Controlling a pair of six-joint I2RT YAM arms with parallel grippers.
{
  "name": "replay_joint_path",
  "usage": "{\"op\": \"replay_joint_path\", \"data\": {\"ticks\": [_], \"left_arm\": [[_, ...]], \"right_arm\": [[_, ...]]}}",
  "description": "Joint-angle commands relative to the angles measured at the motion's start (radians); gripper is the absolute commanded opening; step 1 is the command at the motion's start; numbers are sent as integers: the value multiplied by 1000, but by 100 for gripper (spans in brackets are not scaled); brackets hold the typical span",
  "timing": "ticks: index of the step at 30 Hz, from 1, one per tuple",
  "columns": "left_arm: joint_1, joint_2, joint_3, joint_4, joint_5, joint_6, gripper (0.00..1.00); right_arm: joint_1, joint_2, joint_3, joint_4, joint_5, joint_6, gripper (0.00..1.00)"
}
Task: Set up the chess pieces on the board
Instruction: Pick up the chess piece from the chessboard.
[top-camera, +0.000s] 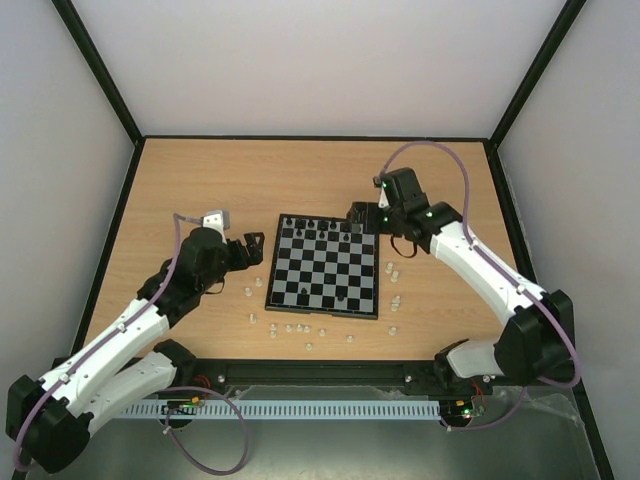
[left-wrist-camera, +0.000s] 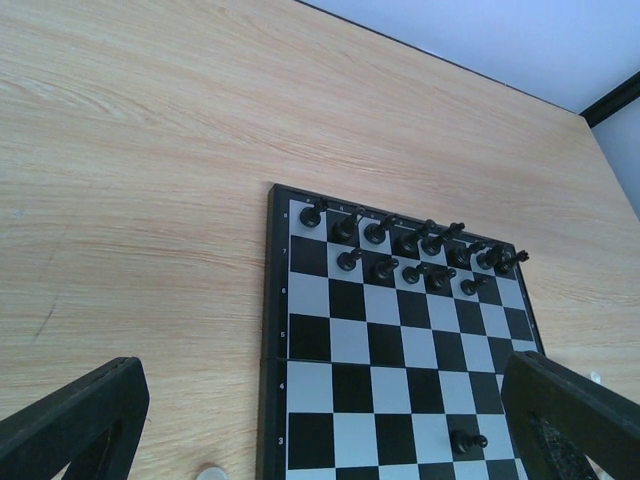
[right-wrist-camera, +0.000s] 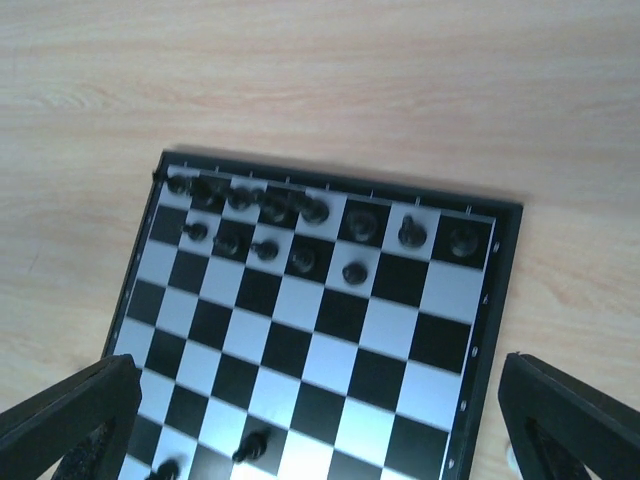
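Several white pieces (top-camera: 297, 327) are lying loose on the table (top-camera: 200, 180), off the left and near edges of the board (top-camera: 325, 262), evidently waiting their turn. Near them, the left gripper (top-camera: 251, 250) is hovering just beside the board's left edge, its jaws spread wide with nothing between them, probably poised to fetch one. Across the board's far two rows the black pieces (top-camera: 320, 232) are standing in ranks, suggesting that side is being filled first. Two black strays (top-camera: 342, 297) are sitting near the opposite edge, seemingly due for a move to the far rows. On the right, the right gripper (top-camera: 360, 216) is hanging over the board's far right corner, its jaws likewise spread and empty. It is right by the end of the black ranks, where the second row is showing bare squares. More white pieces are resting on the table just beside the board's right edge.
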Motion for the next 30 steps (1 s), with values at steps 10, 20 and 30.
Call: {"op": "replay_joint_path", "data": {"ticks": [10, 20, 30], "left_arm": [[3, 45, 55, -20, -27, -31, 99], [0, 97, 63, 11, -36, -48, 100], [-2, 202, 107, -1, -37, -43, 100]], "right_arm": [[0, -140, -168, 57, -174, 16, 99], [24, -104, -176, 67, -229, 1, 99], [27, -83, -193, 72, -193, 4, 99]]}}
